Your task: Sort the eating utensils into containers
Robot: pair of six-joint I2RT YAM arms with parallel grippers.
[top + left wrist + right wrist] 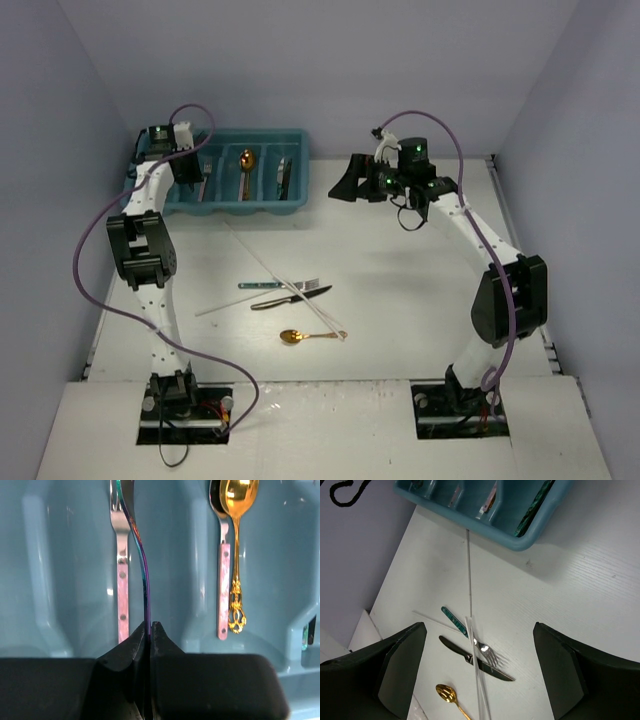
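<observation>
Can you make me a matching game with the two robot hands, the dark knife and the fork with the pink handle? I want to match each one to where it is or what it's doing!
Things:
1. left gripper
2. right gripper
3. dark knife
4. pink-handled fork

Places or states:
a. lying on the white table
b. open, holding nothing
c. lying in the teal tray
d. shut on a thin rainbow-coloured utensil

Right pairs: 1-d, 2-b, 3-a, 4-c.
</observation>
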